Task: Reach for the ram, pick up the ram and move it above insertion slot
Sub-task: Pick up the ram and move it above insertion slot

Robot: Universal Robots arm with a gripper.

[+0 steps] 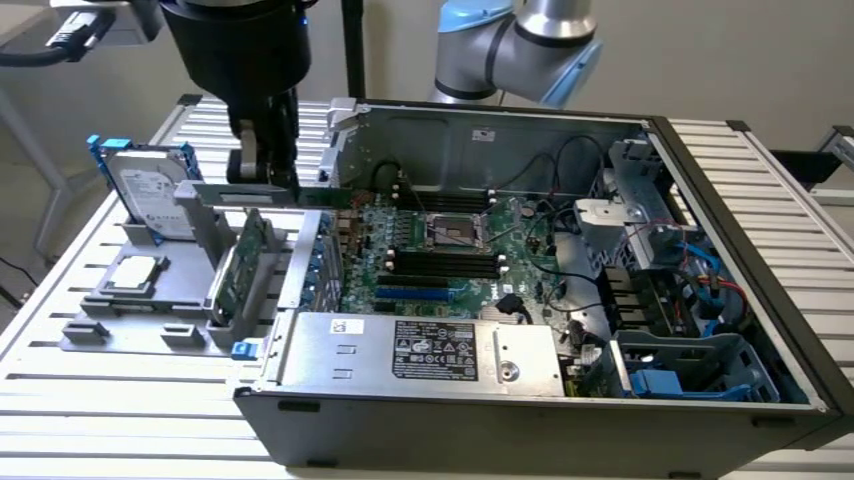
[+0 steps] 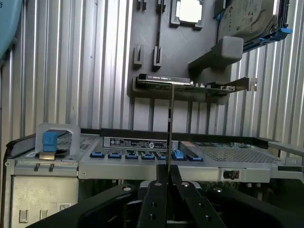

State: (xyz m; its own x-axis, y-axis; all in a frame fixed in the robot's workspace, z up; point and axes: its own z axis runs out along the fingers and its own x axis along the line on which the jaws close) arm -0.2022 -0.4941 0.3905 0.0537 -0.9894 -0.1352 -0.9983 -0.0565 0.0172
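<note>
Pincer [image 1: 263, 165] closed on the ram [image 1: 296, 196], which is lifted off the grey holder [image 1: 147, 300]. The ram is a long thin green board stick, held level, poking toward the exterior view's right over the edge of the open PC case [image 1: 534, 260]. In the wrist view it's edge-on, a thin dark line [image 2: 169, 128] between the fingers [image 2: 156, 190]. Hard drive [image 1: 147, 190] sits upright in the holder on the slatted tabletop [image 1: 80, 400].

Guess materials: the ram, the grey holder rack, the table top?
Ram, clamped in the gripper: green circuit board, likely fibreglass laminate, matte. Holder rack: grey plastic by its look, moulded and dull. Table top: ribbed metal, probably aluminium, pale satin sheen.
</note>
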